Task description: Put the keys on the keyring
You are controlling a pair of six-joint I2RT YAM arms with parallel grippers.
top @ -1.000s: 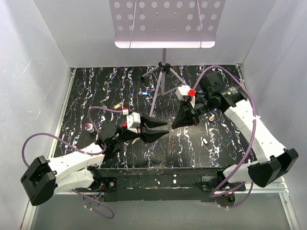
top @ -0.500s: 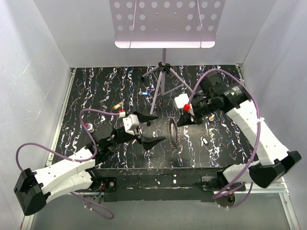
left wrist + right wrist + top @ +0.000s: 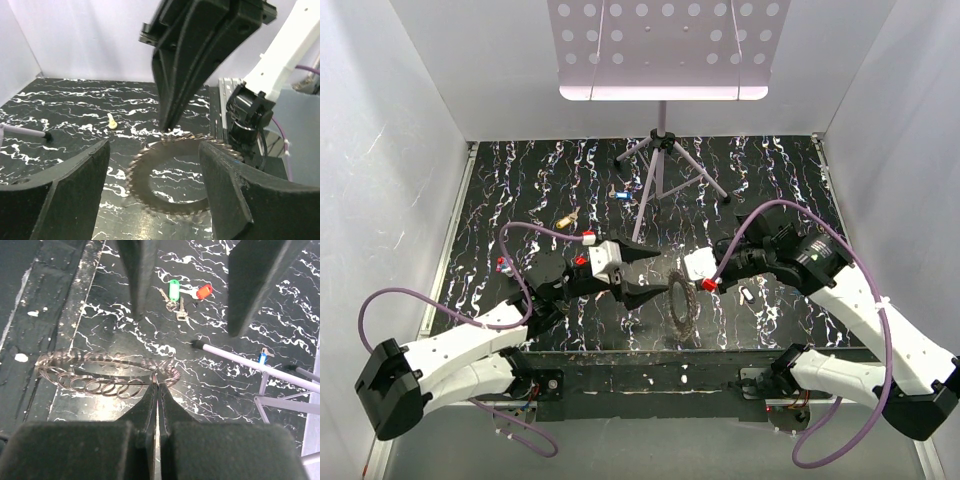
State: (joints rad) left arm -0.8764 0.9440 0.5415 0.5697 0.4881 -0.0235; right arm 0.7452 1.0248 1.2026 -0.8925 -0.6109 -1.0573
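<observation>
Right gripper [image 3: 690, 290] has pulled the pinched keyring [image 3: 682, 305] toward the table [image 3: 520, 180] front.

Tripod stand [image 3: 662, 141]; black marbled table [image 3: 520, 180]

The worktop [image 3: 520, 180] is black with white marbled streaks. The keyring [image 3: 137, 172] is brownish, its rim a spiral coil of looped strand. At upper centre of the right wrist view, the green-tagged key [image 3: 173, 290] and the red-tagged key [image 3: 203, 291]; at right, the blue-headed key [image 3: 261, 358]. My left end effector [image 3: 660, 270] and right end effector [image 3: 156, 387] are matt black. My cables [image 3: 780, 203] are purple and my arm links [image 3: 450, 350] white.
</observation>
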